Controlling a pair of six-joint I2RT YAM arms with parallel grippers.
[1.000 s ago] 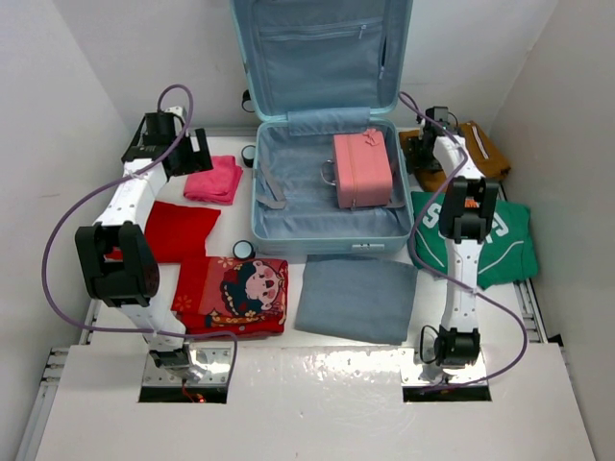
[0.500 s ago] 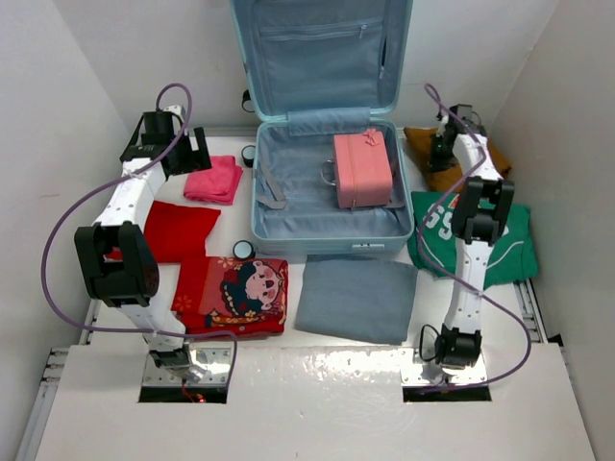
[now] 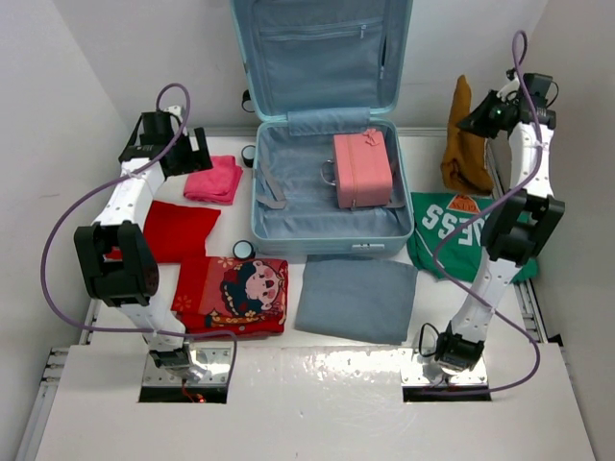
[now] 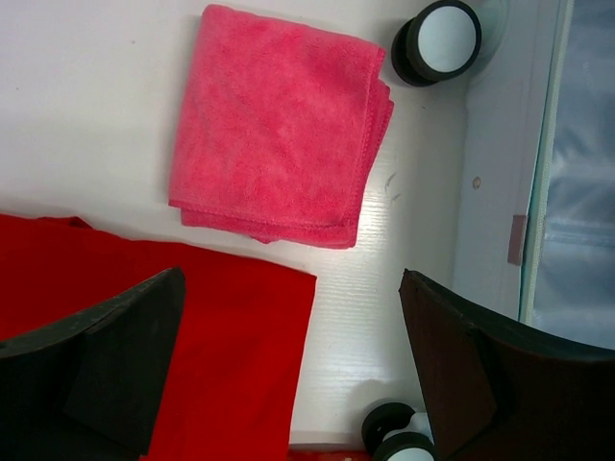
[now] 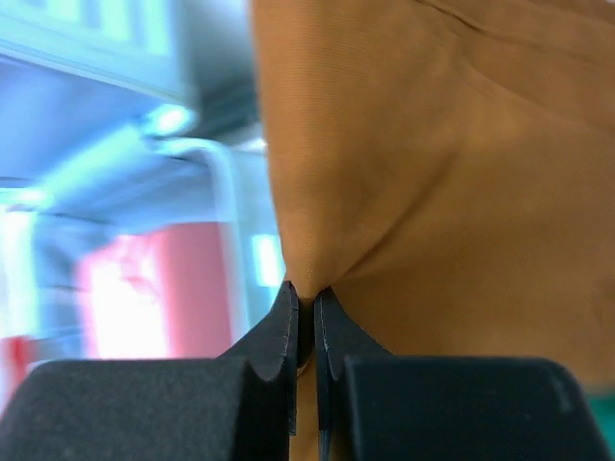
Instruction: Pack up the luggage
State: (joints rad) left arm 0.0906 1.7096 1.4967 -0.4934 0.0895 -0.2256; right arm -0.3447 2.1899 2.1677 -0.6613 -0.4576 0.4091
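- The luggage (image 3: 327, 240) lies open at upper centre of the top view. Its base is flat on the table and its lid stands upright against the back wall.
- A pink case (image 3: 362, 170) sits in the right half of the base. The left half shows bare lining and loose straps.
- Handling, in my judgement: the shell is rigid, bulky and smooth-ribbed, so a poor surface for two small fingers. The lid's rim would be the sound place to take hold for closing.
- The right gripper (image 5: 303, 300) is raised at upper right of the top view. Its fingers are closed almost to touching on a pinched fold of the mustard garment (image 3: 466, 154).
- The garment hangs limp below the gripper. It is judged soft and light, and likely to drape and catch on the luggage rim.
- The left gripper (image 4: 290, 279) has its fingers spread wide and holds nothing. It hangs above the pink towel (image 4: 279, 125) and the red cloth (image 4: 192, 327).
- The top view alone shows the full layout, including the green jersey (image 3: 461, 230), the grey cloth (image 3: 356, 298) and the printed red cloth (image 3: 235, 293) waiting on the table.
- Only the right wrist view confirms how thin the pinch is, a detail too small to read from above.
- The left wrist view shows more closely the gap between the towel and the luggage wall, with a wheel (image 4: 437, 38) at upper right.
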